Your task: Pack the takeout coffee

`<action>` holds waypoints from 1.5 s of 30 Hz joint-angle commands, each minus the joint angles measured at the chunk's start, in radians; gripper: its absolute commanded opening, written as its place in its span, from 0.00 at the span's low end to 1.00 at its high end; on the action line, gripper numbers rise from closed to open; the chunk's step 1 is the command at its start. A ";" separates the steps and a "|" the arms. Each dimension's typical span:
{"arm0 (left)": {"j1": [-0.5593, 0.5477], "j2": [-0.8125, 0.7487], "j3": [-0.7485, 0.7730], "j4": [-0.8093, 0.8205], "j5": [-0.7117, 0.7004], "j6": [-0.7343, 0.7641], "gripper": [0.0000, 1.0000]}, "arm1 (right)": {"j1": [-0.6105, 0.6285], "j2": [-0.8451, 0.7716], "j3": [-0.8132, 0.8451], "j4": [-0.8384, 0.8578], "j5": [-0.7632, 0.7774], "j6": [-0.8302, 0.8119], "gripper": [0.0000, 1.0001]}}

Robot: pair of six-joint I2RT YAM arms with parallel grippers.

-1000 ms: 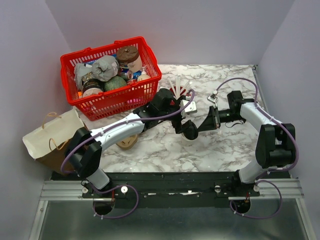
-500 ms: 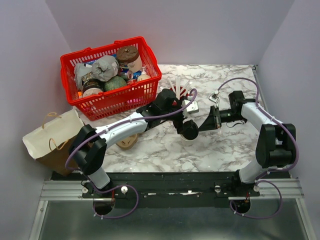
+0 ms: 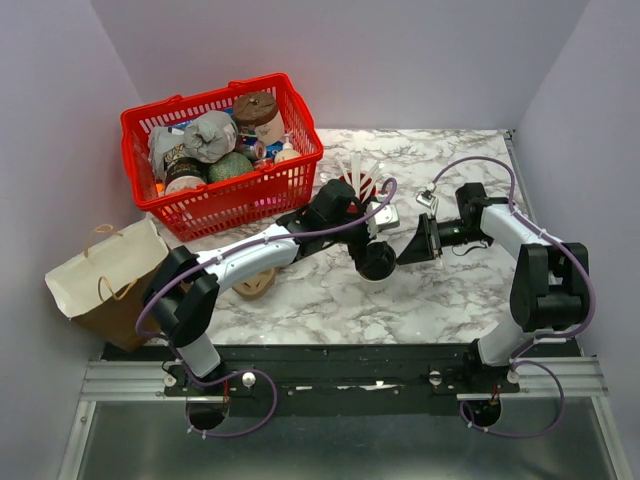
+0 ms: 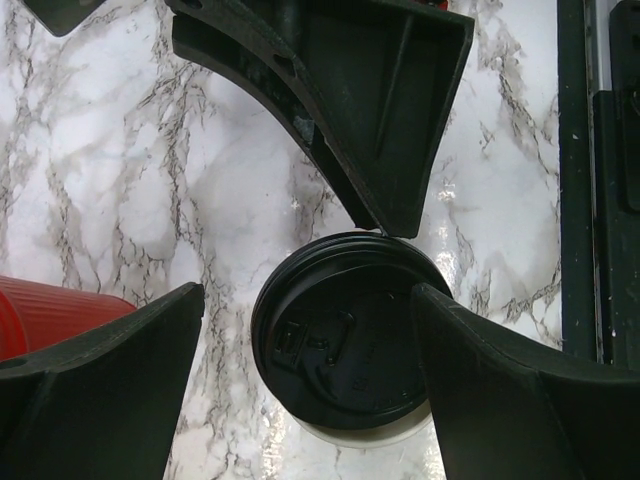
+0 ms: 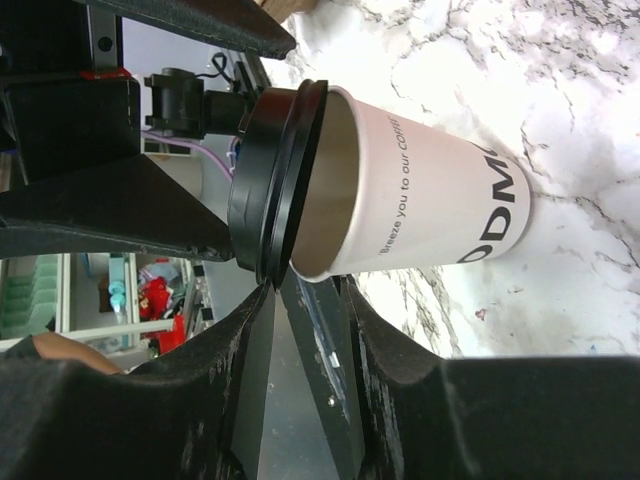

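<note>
On the marble table point(image 3: 300, 300), the half-open right gripper point(image 3: 405, 254) is just right of the takeout coffee point(image 4: 345, 345); the wide-open left gripper point(image 4: 307, 300) straddles it.

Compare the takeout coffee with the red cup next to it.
The takeout coffee is cream-white with dark lettering; the red cup is red and ribbed. The coffee has a black lid tilted ajar on its rim, while the red cup is open-topped with white cutlery sticking out. The coffee stands between the fingers of the open left gripper; the red cup stands outside them. Both stand upright on the marble table.
</note>
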 commanded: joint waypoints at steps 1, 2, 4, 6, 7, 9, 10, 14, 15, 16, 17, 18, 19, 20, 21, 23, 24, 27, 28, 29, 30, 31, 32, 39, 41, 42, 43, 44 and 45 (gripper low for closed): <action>-0.009 0.015 0.035 -0.002 0.060 -0.004 0.91 | -0.007 0.018 0.008 0.007 0.024 -0.038 0.41; -0.009 0.016 0.035 -0.007 0.060 -0.003 0.90 | -0.007 0.021 0.007 0.005 0.027 -0.039 0.41; -0.009 0.019 0.035 -0.015 0.061 -0.004 0.90 | -0.007 0.028 0.005 0.005 0.024 -0.044 0.41; -0.009 0.019 0.035 -0.019 0.067 -0.003 0.89 | -0.005 0.038 0.008 0.005 0.027 -0.050 0.42; -0.009 0.019 0.035 -0.024 0.069 0.000 0.89 | -0.005 0.044 0.007 0.007 0.030 -0.053 0.42; -0.009 0.022 0.036 -0.030 0.072 0.000 0.89 | -0.005 0.050 0.008 0.008 0.039 -0.062 0.42; -0.009 0.023 0.038 -0.038 0.072 0.002 0.89 | -0.005 0.054 0.007 0.007 0.042 -0.064 0.42; -0.009 0.023 0.036 -0.051 0.072 0.007 0.89 | -0.007 0.082 0.011 0.010 0.047 -0.073 0.42; -0.009 0.025 0.035 -0.054 0.073 0.008 0.88 | -0.007 0.088 0.013 0.010 0.045 -0.076 0.42; -0.009 0.025 0.033 -0.059 0.073 0.008 0.89 | -0.007 0.091 0.011 0.010 0.045 -0.076 0.42; -0.009 0.025 0.032 -0.059 0.073 0.008 0.88 | -0.007 0.093 0.013 0.008 0.045 -0.078 0.42; -0.009 0.025 0.030 -0.059 0.072 0.007 0.88 | -0.007 0.096 0.011 0.008 0.047 -0.079 0.42; -0.009 0.025 0.029 -0.059 0.073 0.007 0.88 | -0.007 0.096 0.013 0.010 0.045 -0.079 0.42; -0.009 0.023 0.029 -0.059 0.072 0.007 0.88 | -0.007 0.096 0.015 0.010 0.047 -0.081 0.42; -0.009 0.025 0.029 -0.061 0.072 0.008 0.88 | -0.007 0.096 0.015 0.008 0.048 -0.081 0.43; -0.009 0.025 0.027 -0.059 0.072 0.007 0.88 | -0.007 0.096 0.018 0.008 0.057 -0.081 0.43; -0.009 0.026 0.027 -0.061 0.070 0.008 0.88 | -0.005 0.094 0.019 0.008 0.059 -0.082 0.43; -0.009 0.028 0.027 -0.058 0.072 0.007 0.88 | -0.007 0.090 0.024 0.007 0.071 -0.085 0.43; -0.009 0.031 0.027 -0.058 0.072 0.008 0.88 | -0.007 0.088 0.024 0.007 0.073 -0.086 0.43; -0.009 0.032 0.027 -0.059 0.075 0.008 0.88 | -0.007 0.088 0.025 0.007 0.073 -0.086 0.43; -0.009 0.035 0.029 -0.059 0.078 0.005 0.88 | -0.007 0.088 0.025 0.007 0.070 -0.084 0.43; -0.009 0.038 0.030 -0.059 0.076 0.005 0.87 | -0.007 0.088 0.025 0.005 0.065 -0.084 0.43; -0.009 0.042 0.032 -0.061 0.078 0.004 0.87 | -0.007 0.084 0.024 0.007 0.053 -0.084 0.43; -0.009 0.035 0.030 -0.055 0.079 0.002 0.87 | -0.007 0.064 0.019 0.005 0.037 -0.092 0.43; -0.009 0.031 0.033 -0.053 0.078 0.002 0.87 | -0.007 0.065 0.018 0.005 0.039 -0.092 0.43; -0.009 0.029 0.033 -0.053 0.076 0.002 0.88 | -0.008 0.065 0.021 0.005 0.039 -0.092 0.44; -0.009 0.031 0.033 -0.051 0.079 0.003 0.88 | -0.009 0.068 0.021 0.005 0.039 -0.093 0.44; -0.009 0.029 0.032 -0.051 0.079 0.004 0.88 | -0.009 0.068 0.021 0.007 0.039 -0.093 0.44; -0.009 0.028 0.032 -0.048 0.078 0.005 0.88 | -0.009 0.068 0.024 0.005 0.040 -0.093 0.44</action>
